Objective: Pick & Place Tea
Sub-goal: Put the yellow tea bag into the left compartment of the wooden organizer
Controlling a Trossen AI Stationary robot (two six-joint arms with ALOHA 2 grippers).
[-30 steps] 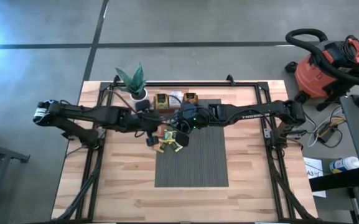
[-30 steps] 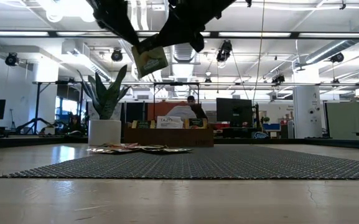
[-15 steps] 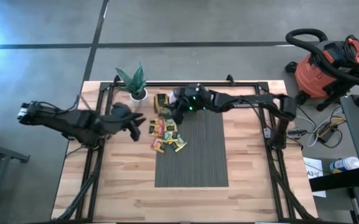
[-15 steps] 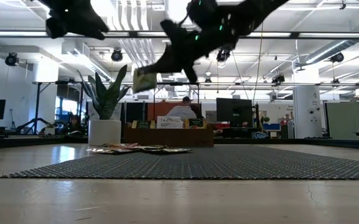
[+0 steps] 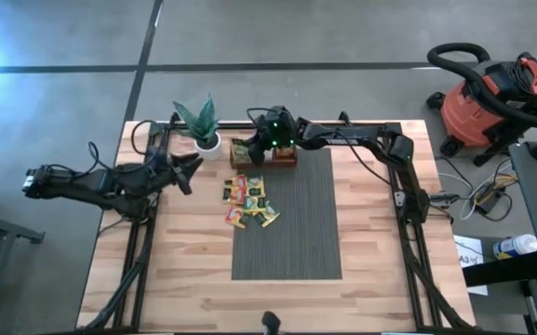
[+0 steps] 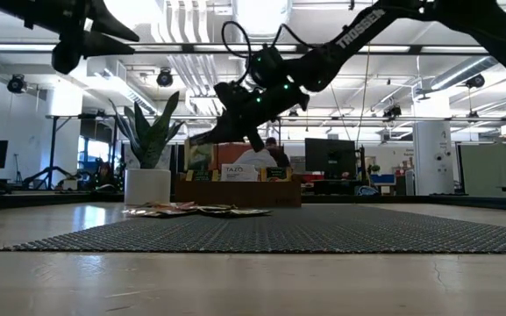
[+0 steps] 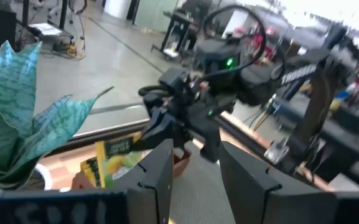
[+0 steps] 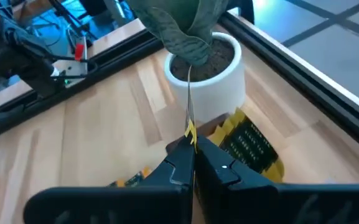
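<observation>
mat (image 5: 287,233) beside about eight loose sachets (image 5: 249,200).

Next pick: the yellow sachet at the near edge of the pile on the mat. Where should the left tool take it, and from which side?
Probably by its free outer edge, coming straight down from above. The yellow sachet lies flat at the pile's right corner on the mat, so its sides are too thin to pinch level. The left tool is open and empty.

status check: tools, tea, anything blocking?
Right tool shut on a tea sachet, over the wooden tray. Left tool open, empty. Plant pot close by.
</observation>
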